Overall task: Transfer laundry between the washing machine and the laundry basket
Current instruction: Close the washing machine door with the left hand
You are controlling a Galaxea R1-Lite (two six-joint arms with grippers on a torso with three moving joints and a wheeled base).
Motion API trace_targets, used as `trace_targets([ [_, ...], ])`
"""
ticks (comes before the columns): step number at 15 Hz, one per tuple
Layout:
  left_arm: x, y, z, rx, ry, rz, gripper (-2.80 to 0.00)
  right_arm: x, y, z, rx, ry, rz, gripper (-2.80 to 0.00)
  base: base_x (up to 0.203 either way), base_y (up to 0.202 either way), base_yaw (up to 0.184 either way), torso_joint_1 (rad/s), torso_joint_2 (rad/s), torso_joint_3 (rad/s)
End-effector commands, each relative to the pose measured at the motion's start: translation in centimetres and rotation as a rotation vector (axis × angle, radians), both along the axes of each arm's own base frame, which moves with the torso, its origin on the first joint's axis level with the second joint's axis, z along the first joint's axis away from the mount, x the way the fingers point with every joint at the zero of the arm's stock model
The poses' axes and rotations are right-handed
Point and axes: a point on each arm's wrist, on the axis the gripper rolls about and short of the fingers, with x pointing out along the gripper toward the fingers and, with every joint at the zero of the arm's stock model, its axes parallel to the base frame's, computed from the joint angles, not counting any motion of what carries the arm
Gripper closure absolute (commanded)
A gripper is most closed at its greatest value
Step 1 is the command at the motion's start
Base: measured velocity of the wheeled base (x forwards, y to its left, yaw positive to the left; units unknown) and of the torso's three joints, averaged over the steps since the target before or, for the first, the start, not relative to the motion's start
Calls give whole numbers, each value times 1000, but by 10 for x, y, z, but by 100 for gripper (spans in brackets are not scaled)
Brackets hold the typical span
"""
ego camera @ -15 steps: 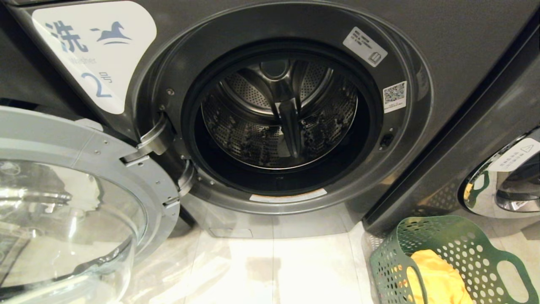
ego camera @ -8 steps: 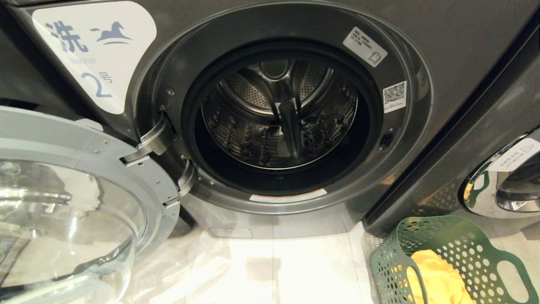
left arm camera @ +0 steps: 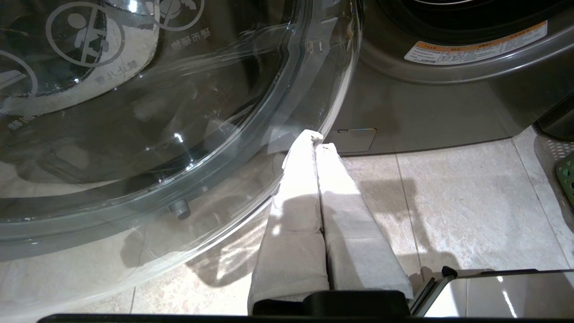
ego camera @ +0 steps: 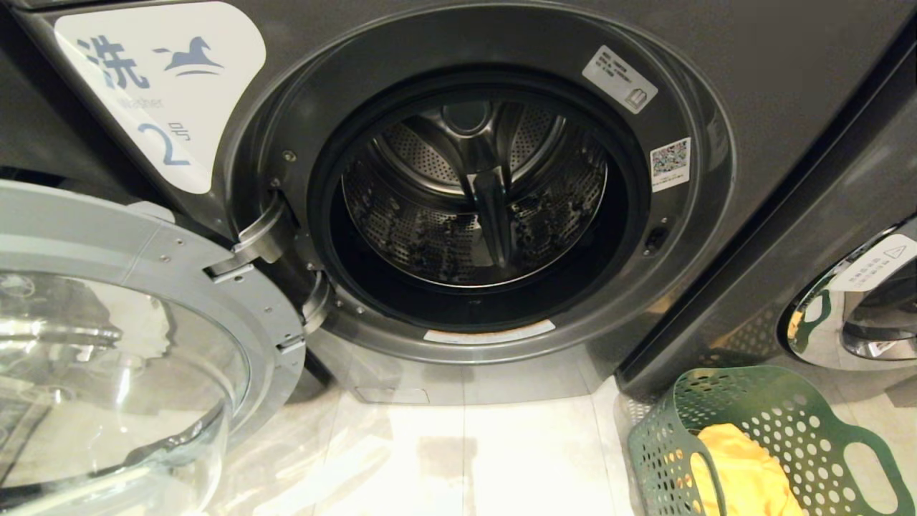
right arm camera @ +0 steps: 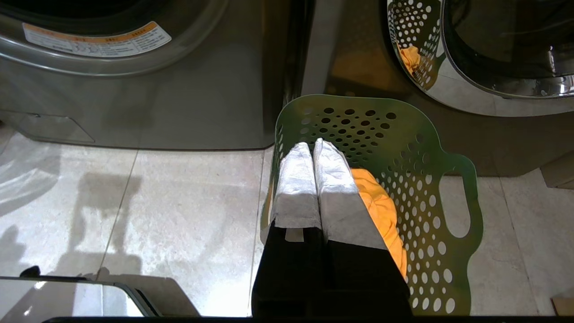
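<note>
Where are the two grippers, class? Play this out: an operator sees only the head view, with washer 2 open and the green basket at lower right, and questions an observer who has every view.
Operator: I see no arms. Where is the right gripper?
Observer: The right gripper hangs above the laundry basket, jaws shut and empty.
Operator: And the left?
Observer: The left gripper is shut too, low over the floor tiles, beside the rim of the open glass door.
Operator: What sits under the washing machine's opening?
Observer: A small service flap in its lower panel, closed.
</note>
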Motion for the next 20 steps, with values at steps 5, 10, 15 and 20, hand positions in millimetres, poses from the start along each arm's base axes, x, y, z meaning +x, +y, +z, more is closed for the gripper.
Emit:
trace_targets([
  [5, 0, 0, 0, 3, -2, -2, 0, 0, 0, 0, -2, 2, -1, 0, 0, 0, 0, 0, 0, 0],
  [10, 0, 0, 0, 0, -1, -2, 0, 0, 0, 0, -8, 2, 1, 0, 0, 0, 0, 1, 1, 40],
  [15, 0, 0, 0, 0, -1, -1, 0, 0, 0, 0, -7, 2, -1, 0, 0, 0, 0, 2, 0, 185],
  [20, 0, 0, 0, 0, -1, -1, 0, 0, 0, -1, -7, 3, -1, 0, 0, 0, 0, 3, 1, 202],
])
